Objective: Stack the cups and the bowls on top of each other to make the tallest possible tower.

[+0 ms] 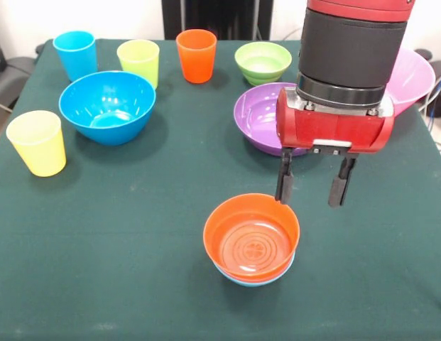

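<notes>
Arm upright, gripper (314,186) spread and empty just above the tower's (252,241) far right rim.
Orange bowl nested in light-blue, near-centre; purple bowl (257,114) and pink bowl (412,78) behind the arm, cups (138,60) far left.

front view | faces robot across table (170,298) (high, angled down) | close, arm (351,42) cropped

- Arm (351,42): cut off by top edge; only lower section and gripper (316,183) show.
- Pink bowl (412,78): left part hidden behind arm.
- Purple bowl (261,117): right side hidden behind gripper body.
- Light-blue bowl (238,278): only a rim sliver shows beneath orange bowl (251,238).
</notes>
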